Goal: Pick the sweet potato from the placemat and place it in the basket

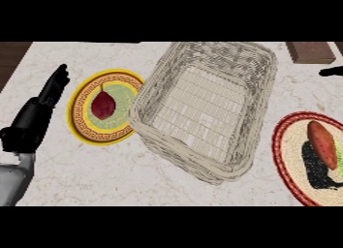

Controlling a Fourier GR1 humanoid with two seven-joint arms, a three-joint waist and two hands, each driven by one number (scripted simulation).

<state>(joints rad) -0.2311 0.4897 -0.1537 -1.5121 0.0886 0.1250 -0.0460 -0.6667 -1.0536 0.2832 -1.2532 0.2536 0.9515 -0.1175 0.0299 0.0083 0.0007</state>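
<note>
Left hand (38, 114) nearest, resting at left edge, fingers straight, released. Right hand (339, 71) far right, fingers' state unclear. Sweet potato (322, 142) on red-rimmed placemat (283, 145), beside basket (203, 109). Approach from above, grasp across width, lift clear of rim.

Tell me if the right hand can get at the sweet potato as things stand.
Probably yes. The right hand is at the right edge, beyond the sweet potato, which lies uncovered on the red placemat; the basket sits to the side.
</note>
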